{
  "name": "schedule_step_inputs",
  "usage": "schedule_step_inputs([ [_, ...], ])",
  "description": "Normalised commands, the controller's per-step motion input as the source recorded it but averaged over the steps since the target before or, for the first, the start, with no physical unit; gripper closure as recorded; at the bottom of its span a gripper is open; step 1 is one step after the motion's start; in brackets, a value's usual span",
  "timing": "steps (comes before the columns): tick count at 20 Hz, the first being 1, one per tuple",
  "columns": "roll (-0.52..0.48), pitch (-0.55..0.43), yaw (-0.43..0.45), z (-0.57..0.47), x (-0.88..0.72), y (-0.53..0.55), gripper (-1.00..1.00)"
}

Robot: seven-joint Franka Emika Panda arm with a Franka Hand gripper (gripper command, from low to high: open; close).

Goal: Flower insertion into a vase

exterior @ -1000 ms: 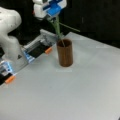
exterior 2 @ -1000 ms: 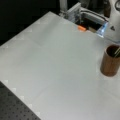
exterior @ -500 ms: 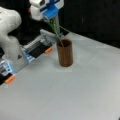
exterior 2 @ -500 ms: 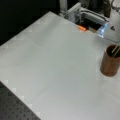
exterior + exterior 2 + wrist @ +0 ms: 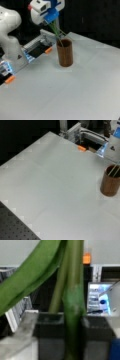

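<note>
A white-and-blue end effector (image 5: 51,18), clamped on thin green flower stems (image 5: 57,31), hovers above the dark-brown wooden cylinder vase (image 5: 65,53) on the white bench (image 5: 82,87); stem tips already inside the rim, best lowered straight and slowly.

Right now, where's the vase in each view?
Front view: vase upper centre, green stems running from its mouth up to the gripper.
Front view: vase at right edge, mid-height.
Wrist view: vase not visible; stems fill the frame.
Shared landmark: orange tab.
</note>
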Motion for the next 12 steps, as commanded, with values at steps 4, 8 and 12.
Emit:
schedule_step_inputs([
  [4, -0.062, 0.548, 0.161, 0.19, 0.36, 0.03, 1.00],
  [8, -0.057, 0.382, 0.133, 0.14, 0.27, -0.05, 1.00],
  [12, -0.043, 0.252, 0.110, 0.11, 0.16, -0.11, 1.00],
])
